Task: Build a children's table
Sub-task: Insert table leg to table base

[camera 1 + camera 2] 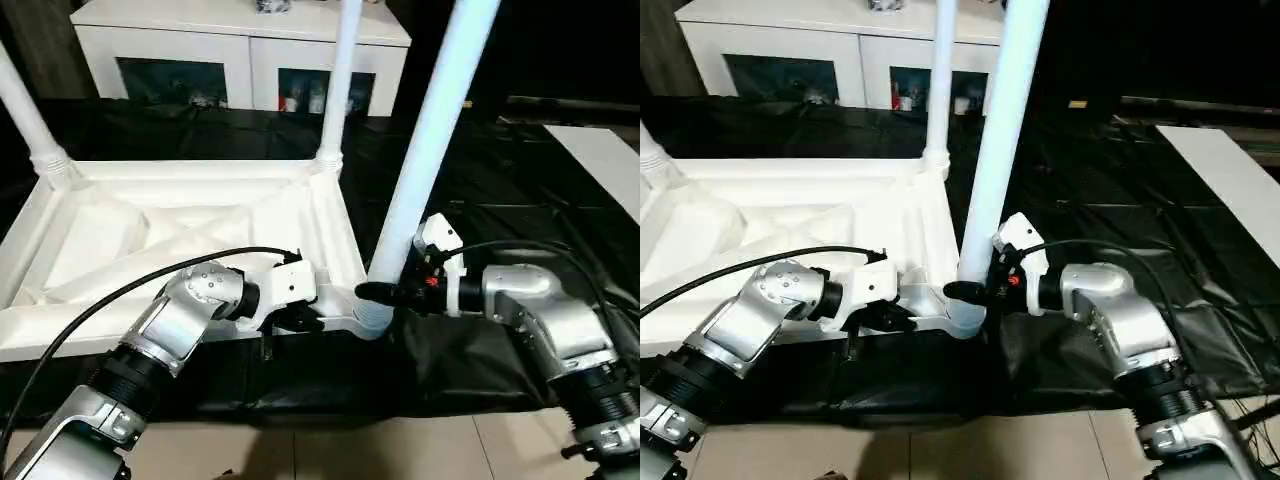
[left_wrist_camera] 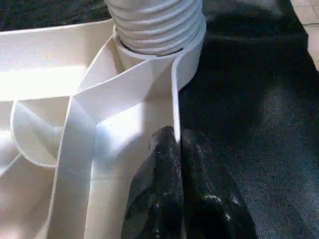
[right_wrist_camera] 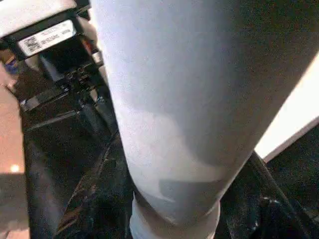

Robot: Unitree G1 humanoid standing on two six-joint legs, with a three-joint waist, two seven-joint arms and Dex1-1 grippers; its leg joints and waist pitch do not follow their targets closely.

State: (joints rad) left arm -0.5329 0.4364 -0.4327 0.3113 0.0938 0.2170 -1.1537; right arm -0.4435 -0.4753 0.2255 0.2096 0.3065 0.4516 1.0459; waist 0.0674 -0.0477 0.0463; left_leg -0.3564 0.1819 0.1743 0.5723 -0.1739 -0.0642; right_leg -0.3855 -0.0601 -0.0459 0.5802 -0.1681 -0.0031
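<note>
place: indoor room set up as a robot test or demo space, home-like | evidence: white cabinet (image 1: 240, 45) with glass doors and small items behind the glass, standing against the back | black sheeting (image 1: 470, 190) spread over a raised work table | beige floor tiles (image 1: 330, 450) at its near edge

One upturned white table top (image 1: 200, 225), three upright white legs (image 1: 432, 130), one white cabinet (image 1: 240, 45), two grippers (image 1: 290, 322).
</note>
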